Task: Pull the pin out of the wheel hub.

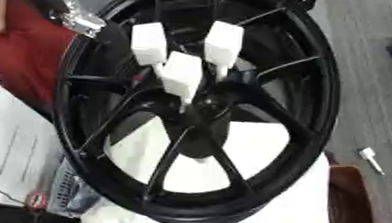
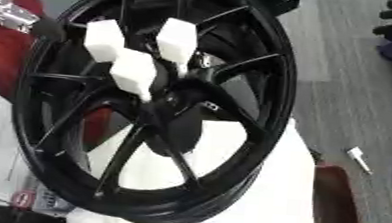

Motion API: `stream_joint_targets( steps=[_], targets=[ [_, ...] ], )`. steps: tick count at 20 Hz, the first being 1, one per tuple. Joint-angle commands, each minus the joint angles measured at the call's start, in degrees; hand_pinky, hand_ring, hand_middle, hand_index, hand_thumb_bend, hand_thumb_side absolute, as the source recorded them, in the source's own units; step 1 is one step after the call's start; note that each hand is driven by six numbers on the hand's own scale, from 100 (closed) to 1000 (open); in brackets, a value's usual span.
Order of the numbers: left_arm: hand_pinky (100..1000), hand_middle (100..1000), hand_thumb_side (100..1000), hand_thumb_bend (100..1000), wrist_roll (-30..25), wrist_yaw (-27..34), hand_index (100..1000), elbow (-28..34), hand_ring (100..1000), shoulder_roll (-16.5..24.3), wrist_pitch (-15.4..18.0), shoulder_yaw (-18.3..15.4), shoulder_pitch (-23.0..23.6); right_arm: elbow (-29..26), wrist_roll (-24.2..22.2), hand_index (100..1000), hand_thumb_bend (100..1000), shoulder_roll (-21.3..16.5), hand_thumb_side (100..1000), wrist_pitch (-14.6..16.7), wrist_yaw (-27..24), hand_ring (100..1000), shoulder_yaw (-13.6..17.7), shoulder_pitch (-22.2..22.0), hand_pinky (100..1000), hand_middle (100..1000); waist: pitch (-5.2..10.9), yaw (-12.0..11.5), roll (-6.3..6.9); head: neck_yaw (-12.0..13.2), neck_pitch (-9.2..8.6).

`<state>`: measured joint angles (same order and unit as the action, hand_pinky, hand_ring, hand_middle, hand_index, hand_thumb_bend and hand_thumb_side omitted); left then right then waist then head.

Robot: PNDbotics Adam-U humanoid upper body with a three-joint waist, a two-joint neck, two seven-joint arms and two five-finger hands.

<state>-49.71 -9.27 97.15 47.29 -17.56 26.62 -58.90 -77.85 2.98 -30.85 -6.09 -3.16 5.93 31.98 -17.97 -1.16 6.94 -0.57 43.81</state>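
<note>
The floor (image 1: 360, 71) is grey and looks like carpet, filling the right side. A small white object (image 1: 371, 158) lies on it, near the right edge. A brown piece of furniture (image 1: 350, 206) stands at the lower right. White papers (image 1: 3, 148) lie at the left, beside a red cloth (image 1: 19, 59). The light is even.
</note>
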Motion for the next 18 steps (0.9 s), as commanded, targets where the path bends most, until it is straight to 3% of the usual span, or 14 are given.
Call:
stream_joint_targets(
  steps=[1, 11, 18],
  targets=[
    [843, 795, 577, 589, -0.36, -1.24, 891, -1.19, 838, -0.38, -1.58, 0.1, -1.8, -0.69, -0.16, 814, 100, -0.74, 852, -0.01, 0.22, 685, 0.08, 1.01, 854, 729, 1.65, 0.11, -0.29, 0.29, 0.31],
    [833, 780, 564, 589, -1.52, -1.21, 875, -4.68, 828, -3.81, -2.57, 1.86, -3.55, -0.56, 0.21, 814, 100, -0.04, 852, -0.18, -0.38, 686, 0.34, 1.29, 853, 730, 1.55, 0.87, -0.9, -0.11, 0.15],
    [818, 749, 489, 576, -2.25, -3.84, 843, -7.38, 806, -5.01, -2.03, 3.51, -3.13, -0.72, 0.51, 813, 100, 0.23, 851, -0.16, -0.68, 685, 0.47, 1.34, 853, 730, 1.52, 0.99, -1.1, 0.09, 0.27]
  ],
)
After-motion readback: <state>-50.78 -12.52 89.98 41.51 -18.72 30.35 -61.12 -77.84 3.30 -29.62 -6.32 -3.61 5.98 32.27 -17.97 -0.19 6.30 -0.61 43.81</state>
